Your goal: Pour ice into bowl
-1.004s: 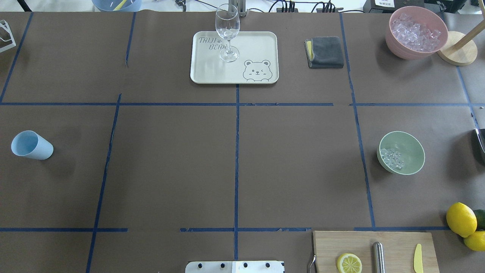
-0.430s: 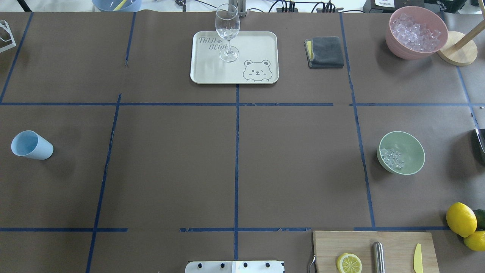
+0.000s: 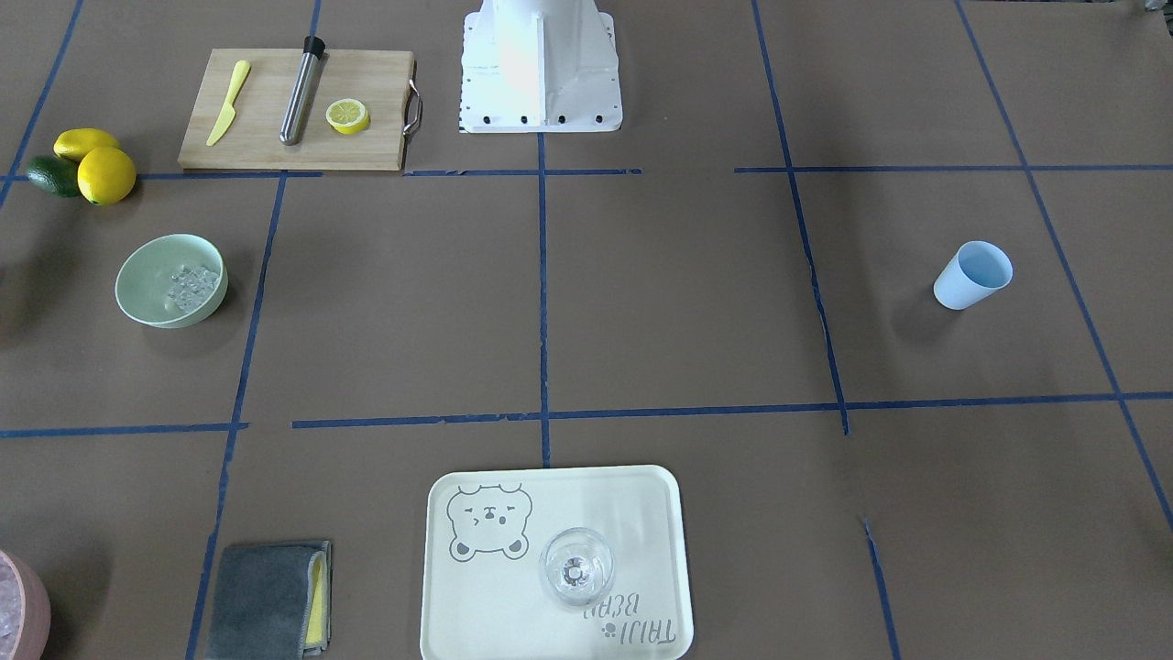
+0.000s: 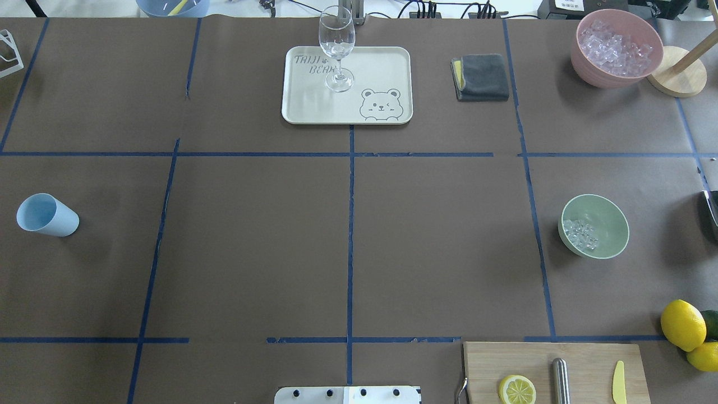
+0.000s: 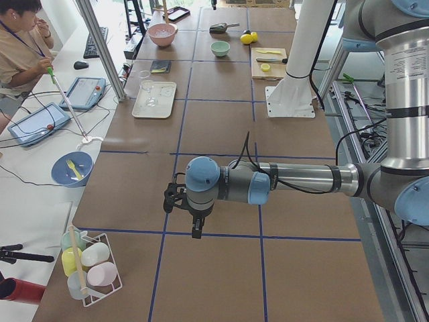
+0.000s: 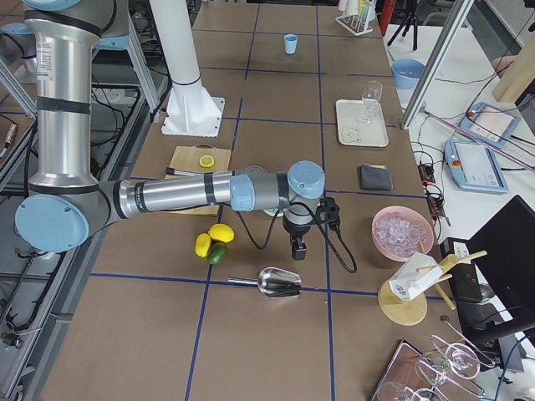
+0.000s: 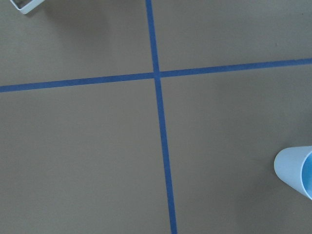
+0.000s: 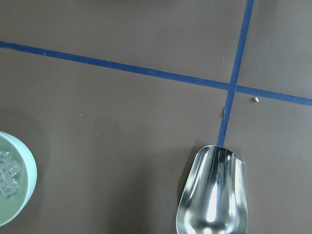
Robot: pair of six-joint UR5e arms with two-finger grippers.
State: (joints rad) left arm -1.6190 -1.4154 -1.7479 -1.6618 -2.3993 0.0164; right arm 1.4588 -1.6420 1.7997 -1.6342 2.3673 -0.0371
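The mint-green bowl (image 4: 610,217) stands at the table's right side, with a small cluster of clear ice (image 4: 580,234) in it. It also shows in the front view (image 3: 145,275) and at the left edge of the right wrist view (image 8: 27,170). My right gripper (image 6: 297,251) shows only in the right side view, hanging above the table between the bowl and a metal scoop (image 8: 214,190); I cannot tell whether it is open. My left gripper (image 5: 195,233) shows only in the left side view, pointing down over the table's left end; I cannot tell its state.
A pale blue cup (image 4: 47,216) stands at the left. A pink bowl (image 4: 583,62) full of ice stands at the far right. A tray (image 4: 381,62) holds a wine glass (image 4: 336,47). A grey cloth (image 4: 482,77), a cutting board (image 4: 589,359) and lemons (image 4: 682,324) lie around.
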